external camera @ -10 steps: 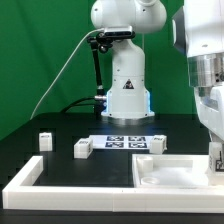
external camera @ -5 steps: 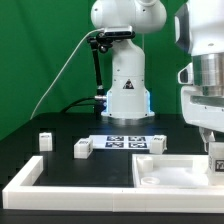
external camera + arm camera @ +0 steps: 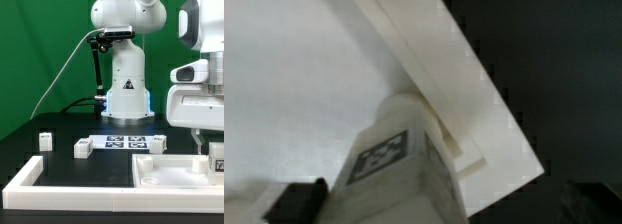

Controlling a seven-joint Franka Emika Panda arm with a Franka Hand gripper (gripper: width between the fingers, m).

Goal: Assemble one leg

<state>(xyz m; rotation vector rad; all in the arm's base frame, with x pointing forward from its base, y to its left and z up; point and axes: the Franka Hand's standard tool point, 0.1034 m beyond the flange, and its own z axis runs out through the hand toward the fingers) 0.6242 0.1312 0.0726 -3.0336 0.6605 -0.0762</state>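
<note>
- Wrist view shows short white square-section plastic leg (image 3: 399, 160) w/ tag marker, close over large flat white rimmed panel (image 3: 295, 80).
- Gripper (image 3: 214, 150) cut off at ext. view's right edge; can't tell if it grips.

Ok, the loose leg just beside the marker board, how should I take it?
Take the leg by two opposite flat sides, coming straight down from above. It is a short square block sitting free on the table, with room either side for the fingers and clear of the marker board.
</note>
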